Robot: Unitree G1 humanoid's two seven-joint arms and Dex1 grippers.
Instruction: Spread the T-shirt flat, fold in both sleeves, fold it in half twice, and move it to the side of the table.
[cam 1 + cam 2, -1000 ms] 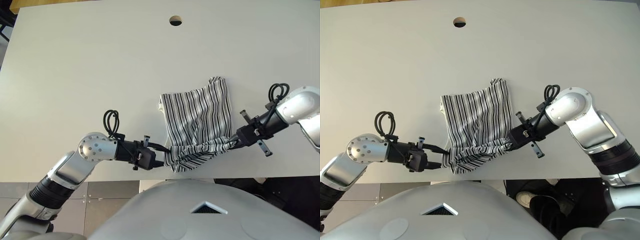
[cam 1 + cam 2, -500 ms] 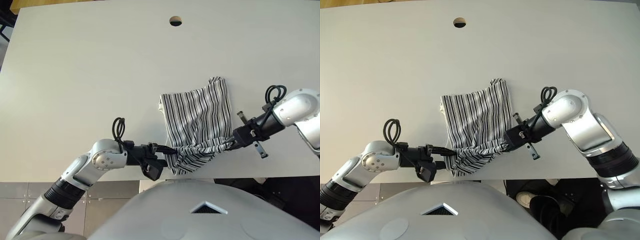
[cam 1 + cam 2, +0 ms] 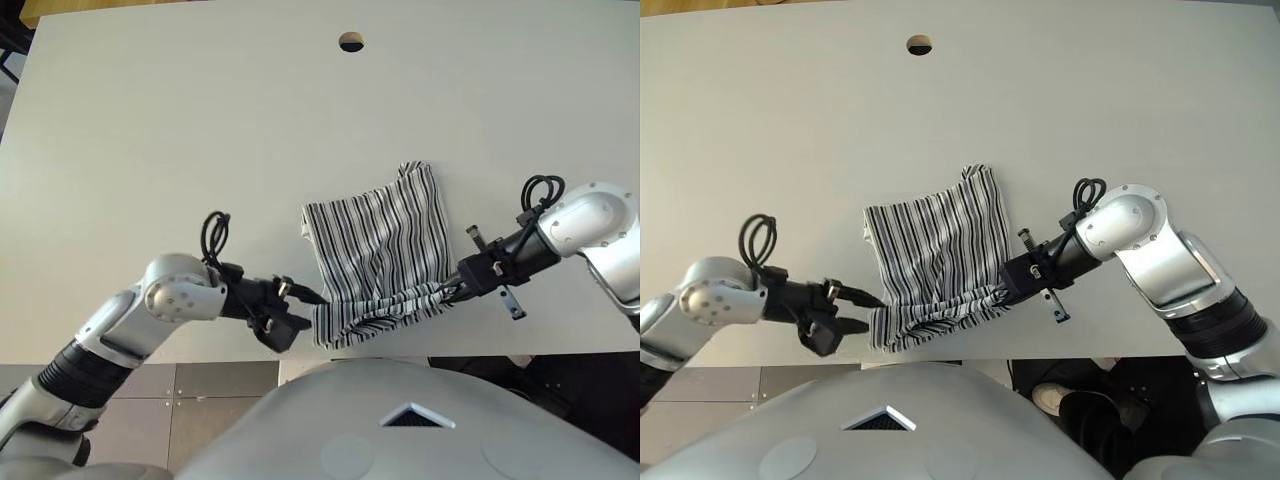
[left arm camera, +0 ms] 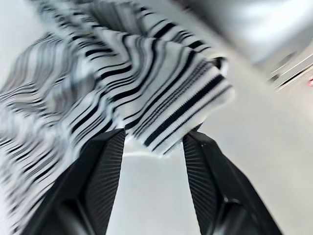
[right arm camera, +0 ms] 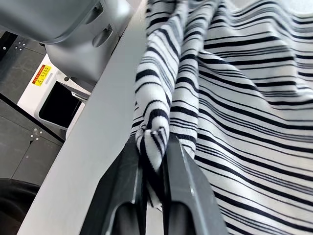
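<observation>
The black-and-white striped T-shirt (image 3: 375,245) lies rumpled near the front edge of the white table (image 3: 180,150), its near hem lifted and stretched. My right gripper (image 3: 452,289) is shut on a bunched fold at the shirt's near right corner, which the right wrist view shows pinched between the fingers (image 5: 134,161). My left gripper (image 3: 312,298) is at the shirt's near left corner and stands open. In the left wrist view that corner of the T-shirt (image 4: 146,83) hangs just past the two spread fingers (image 4: 105,176).
A small round hole (image 3: 351,41) sits at the table's far middle. Bare tabletop stretches to the left, the right and beyond the shirt. The table's front edge (image 3: 200,360) runs close under both grippers.
The right gripper has pulled the shirt a little to the left. The left gripper pushed in toward the near left corner, then drew back left with it.
</observation>
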